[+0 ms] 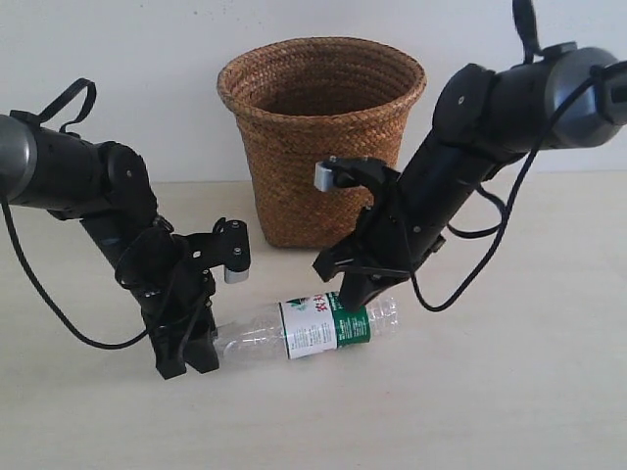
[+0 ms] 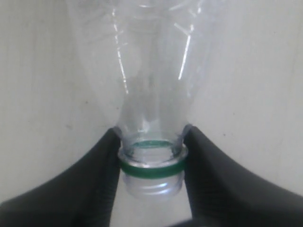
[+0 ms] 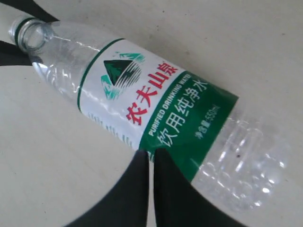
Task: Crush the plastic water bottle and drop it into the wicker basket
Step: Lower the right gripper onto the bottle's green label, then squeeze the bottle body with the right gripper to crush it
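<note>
The plastic water bottle [image 1: 313,328] lies on its side on the table in front of the wicker basket [image 1: 321,137]. It is clear, with a white-and-green label; its mouth is uncapped and only a green ring circles the neck [image 2: 151,169]. My left gripper [image 1: 201,352] is shut on that neck, one finger [image 2: 85,189] on each side. My right gripper [image 1: 351,299] is shut with nothing between its fingers [image 3: 177,194]. Its tips are above the green part of the label [image 3: 189,127] on the bottle's body [image 3: 156,104]. The bottle's body looks round, not flattened.
The basket stands upright against the white back wall, its open rim [image 1: 240,73] well above both grippers. Black cables [image 1: 59,313] trail from both arms over the pale tabletop [image 1: 490,411].
</note>
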